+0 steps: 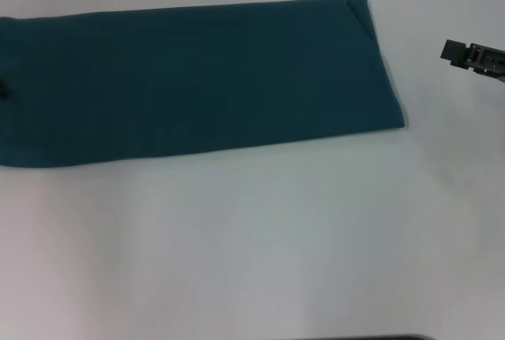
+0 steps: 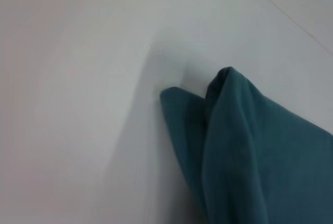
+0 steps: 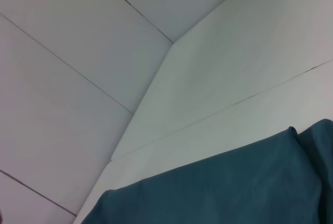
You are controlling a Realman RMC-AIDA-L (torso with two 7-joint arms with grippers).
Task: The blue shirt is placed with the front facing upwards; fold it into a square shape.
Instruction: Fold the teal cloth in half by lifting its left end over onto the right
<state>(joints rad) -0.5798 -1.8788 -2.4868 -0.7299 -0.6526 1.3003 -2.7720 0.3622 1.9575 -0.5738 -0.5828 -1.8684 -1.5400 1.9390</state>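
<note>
So the right gripper (image 1: 471, 56) is just poking in at the right edge of the head view, a dark blocky bit hovering over bare tabletop (image 1: 260, 245) a little way off from the right end of the blue shirt (image 1: 197, 80), not touching it. Honestly can't tell whether its fingers are spread or closed, only a stub of it shows. The left gripper isn't really visible at all; there's a small dark speck at the far left edge of the head view on the cloth, but I can't say what it is. The shirt itself is already folded into a long plain teal strip, lying flat across the far half of the tabletop, running from the left edge of the view over to right of centre, slightly slanted so the right end sits a bit farther back. No print showing, just plain cloth. At the far right corner of the strip you can see the layers overlapping, with one folded edge peeking out past the other. The left wrist view shows one end of the shirt (image 2: 250, 151) up close, two rounded folds of cloth sitting side by side on the white surface. The right wrist view catches the shirt (image 3: 223, 187) from low down, with the table's far edge and floor tiles (image 3: 62, 78) behind it.
</note>
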